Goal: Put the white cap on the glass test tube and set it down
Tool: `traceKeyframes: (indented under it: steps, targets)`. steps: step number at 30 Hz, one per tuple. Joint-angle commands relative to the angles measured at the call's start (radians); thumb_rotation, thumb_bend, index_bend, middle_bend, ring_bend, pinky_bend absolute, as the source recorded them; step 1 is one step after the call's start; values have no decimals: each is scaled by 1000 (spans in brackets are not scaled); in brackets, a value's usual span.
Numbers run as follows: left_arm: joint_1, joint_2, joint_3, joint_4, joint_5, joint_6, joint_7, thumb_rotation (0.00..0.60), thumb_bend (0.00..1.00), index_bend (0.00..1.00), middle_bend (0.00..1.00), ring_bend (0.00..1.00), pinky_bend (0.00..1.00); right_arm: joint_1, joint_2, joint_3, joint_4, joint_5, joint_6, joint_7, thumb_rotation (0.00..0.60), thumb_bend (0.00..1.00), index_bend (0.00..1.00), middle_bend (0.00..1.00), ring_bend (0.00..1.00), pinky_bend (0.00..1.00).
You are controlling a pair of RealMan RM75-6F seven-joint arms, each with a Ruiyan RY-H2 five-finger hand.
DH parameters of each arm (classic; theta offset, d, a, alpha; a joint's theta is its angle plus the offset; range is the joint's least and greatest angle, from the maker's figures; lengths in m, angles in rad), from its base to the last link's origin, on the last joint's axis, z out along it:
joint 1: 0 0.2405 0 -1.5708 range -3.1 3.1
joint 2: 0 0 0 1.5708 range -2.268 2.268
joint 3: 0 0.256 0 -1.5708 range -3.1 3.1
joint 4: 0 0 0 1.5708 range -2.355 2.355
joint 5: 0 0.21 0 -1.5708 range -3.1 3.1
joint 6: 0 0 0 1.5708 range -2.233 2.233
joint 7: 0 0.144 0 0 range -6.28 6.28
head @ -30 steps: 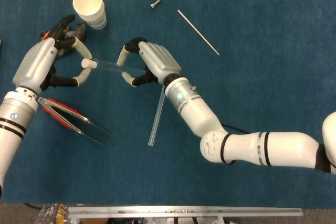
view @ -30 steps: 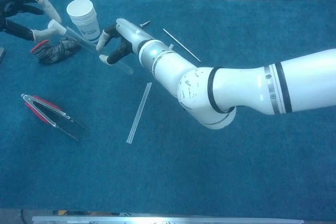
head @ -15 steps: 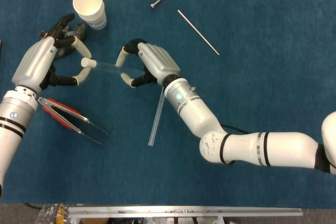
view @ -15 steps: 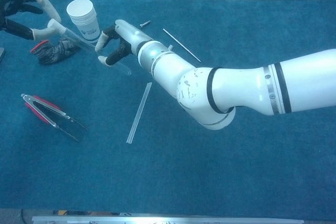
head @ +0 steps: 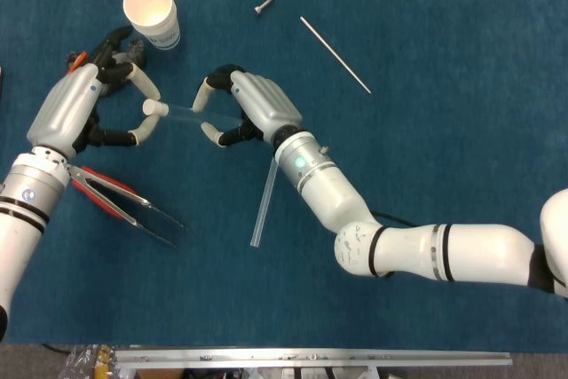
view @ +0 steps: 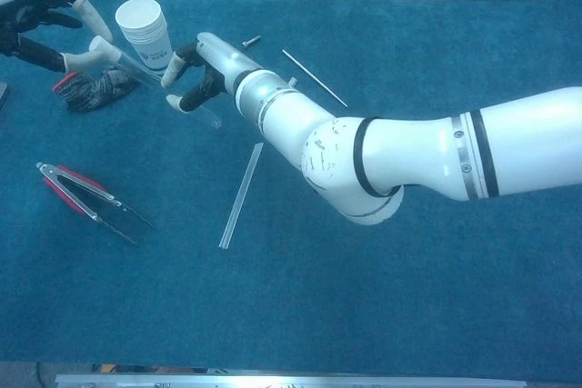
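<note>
We can read no text anywhere. The paper cup [view: 145, 32] at ten o'clock carries a blue print, too blurred for us to make out.

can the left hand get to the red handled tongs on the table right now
Probably not yet: the left hand is busy pinching the white cap on the test tube. The tongs lie uncovered just below it.

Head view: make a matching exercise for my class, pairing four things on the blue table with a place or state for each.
Things:
1. white paper cup
2. red-handled tongs
3. thin metal rod
4. clear glass test tube

Places or states:
A. held between both hands
B. upright, far left
C. lying beside the left forearm
D. lying just right of the bolt

Pairs: 1-B, 2-C, 3-D, 4-A
</note>
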Motion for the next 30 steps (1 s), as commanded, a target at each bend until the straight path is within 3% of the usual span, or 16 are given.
traceKeyframes:
  steps: [1, 12, 14, 20, 30]
  targets:
    - [-1, -3, -1, 0, -1, 0, 0, 600, 340, 502, 10, 0, 18, 1, -2, 2, 2, 0, -1, 4, 600, 334, 681, 324, 127, 244]
    - [-3, -8, 2, 4, -2, -4, 2, 600, 340, 499, 8, 0, 19, 2, -6, 2, 9, -1, -4, 7, 600, 334, 682, 324, 127, 244]
    - [-3, -2, 4, 5, 4, -9, 3, 600, 340, 471, 2, 0, 18, 1, -3, -2, 8, 1, -5, 1, 600, 334, 683, 324, 126, 244]
    - [4, 34, 13, 6, 28, -31, -7, 600, 339, 256, 0, 0, 19, -2, 22, -12, -11, 7, 3, -25, 600, 334, 685, 324, 127, 244]
    - [27, 91, 38, 22, 115, -13, 25, 600, 338, 201, 0, 0, 18, -7, 108, -70, -83, 30, 19, -128, 600, 334, 685, 324, 127, 244]
